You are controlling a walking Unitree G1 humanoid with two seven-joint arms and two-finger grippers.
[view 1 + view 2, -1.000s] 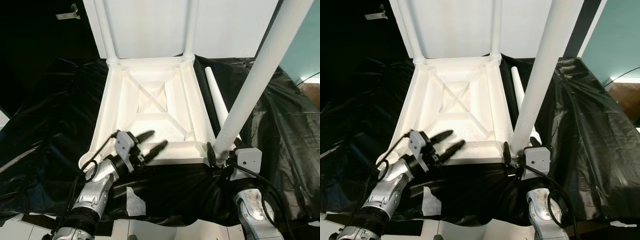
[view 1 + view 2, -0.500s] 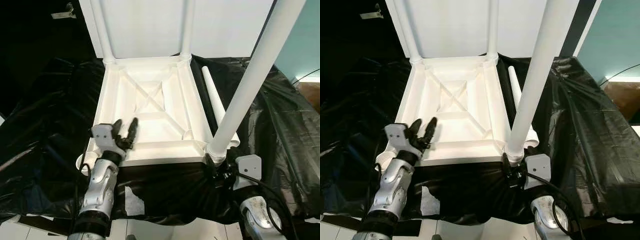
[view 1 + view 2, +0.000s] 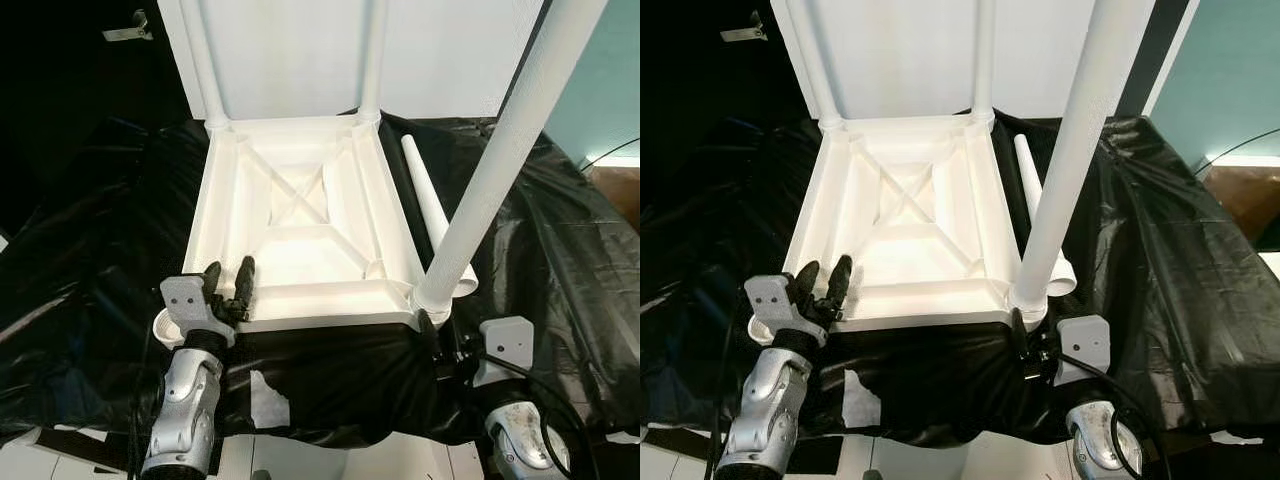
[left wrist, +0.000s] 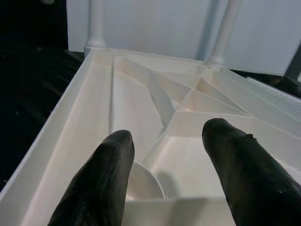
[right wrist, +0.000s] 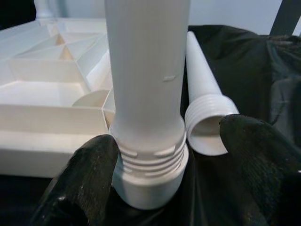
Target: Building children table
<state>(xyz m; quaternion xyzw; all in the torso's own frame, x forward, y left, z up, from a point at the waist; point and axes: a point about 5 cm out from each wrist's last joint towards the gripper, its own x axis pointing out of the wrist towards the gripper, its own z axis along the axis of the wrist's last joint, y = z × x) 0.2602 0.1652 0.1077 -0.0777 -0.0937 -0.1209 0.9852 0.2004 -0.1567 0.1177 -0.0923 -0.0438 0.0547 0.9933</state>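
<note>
Right wrist view: the leg [image 5: 148, 84] you're fitting stands at the near right corner of the upturned tabletop [image 3: 300, 215], thread rings exposed at its base, not fully seated.
Handling: hollow moulded plastic, likely light, stiff and slick; take it low, just above the threads.
Right gripper [image 5: 164, 188]: fingers spread either side of that base, not clamping.
Left gripper [image 3: 228, 285]: open over the near left corner.
Left wrist view: shows you the tabletop's inner ribs [image 4: 143, 181].
Spare leg [image 3: 425, 195]: lying on the black sheet [image 3: 90, 250] beside the tabletop's right edge.
</note>
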